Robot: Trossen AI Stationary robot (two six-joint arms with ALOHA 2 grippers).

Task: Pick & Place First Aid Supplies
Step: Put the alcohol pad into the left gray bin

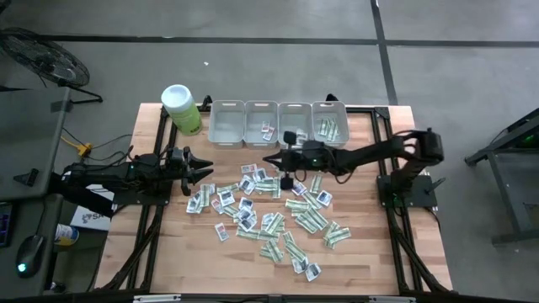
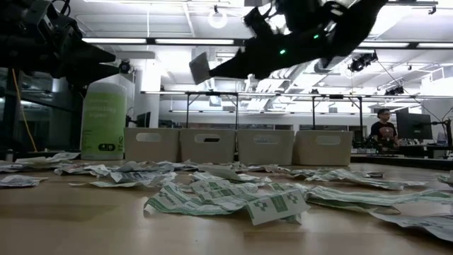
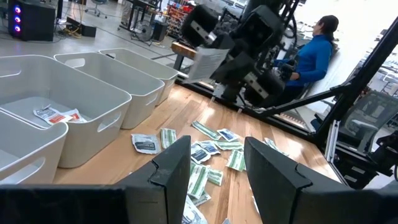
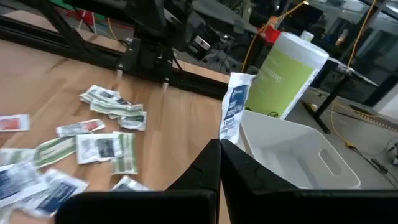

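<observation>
High view: right hand (image 1: 271, 160) pinches packet (image 4: 234, 112) aloft.

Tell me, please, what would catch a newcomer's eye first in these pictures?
Most striking is the scatter of first aid packets across the middle of the wooden table. Above it the right gripper is shut on a white packet, held in the air near the row of grey bins. At the table's left edge the left gripper hangs open, near the lime-green canister.
</observation>
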